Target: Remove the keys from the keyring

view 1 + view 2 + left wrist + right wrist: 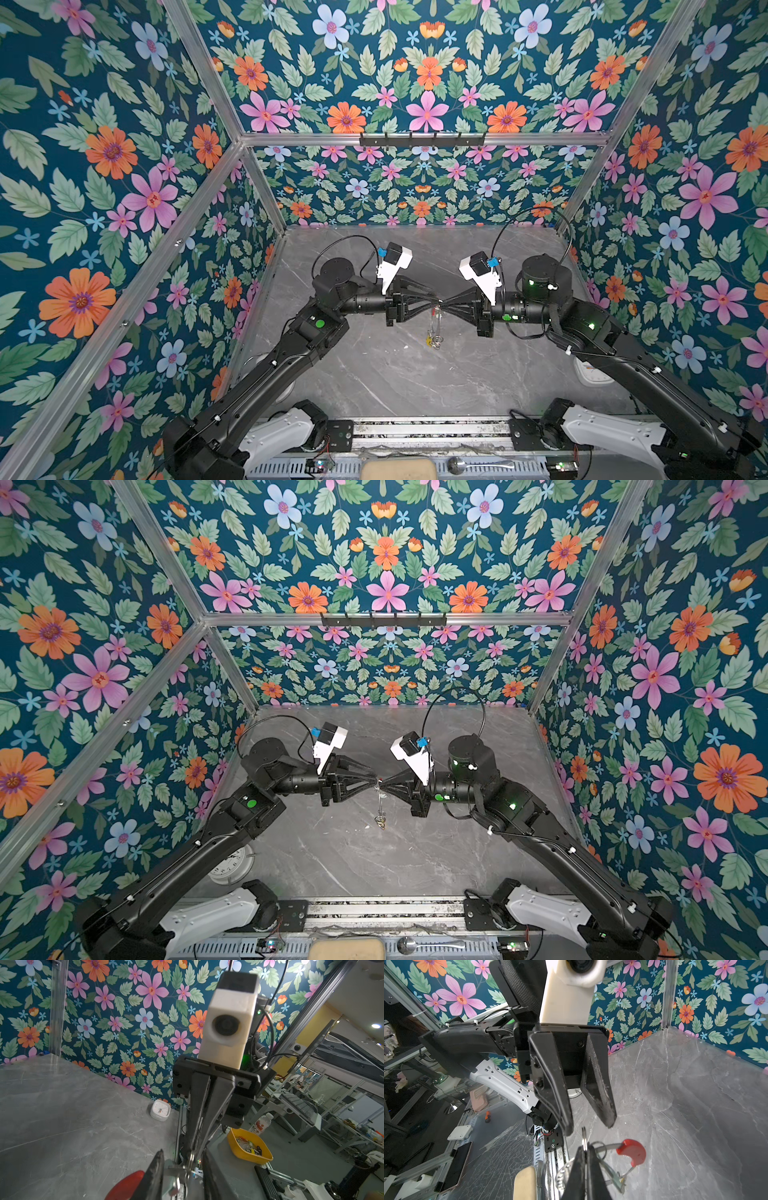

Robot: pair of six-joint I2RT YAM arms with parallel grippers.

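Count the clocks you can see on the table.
2. A round clock, partly hidden under the left arm, near-left corner; a square white clock by the right wall. More may hide under arms.

Right gripper (192,1153) pinches small silver ring (187,1162); left gripper (182,1168) fingers (156,1167) apart, near it; keyring (126,1186) red section alongside.

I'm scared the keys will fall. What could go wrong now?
1. The right tool pinches only a thin silver ring. The keys dangle below it over the table, so a slip could drop the whole bunch.
2. The left tool stands open close to that ring. If it closes slightly off, it might miss the ring or knock it loose.
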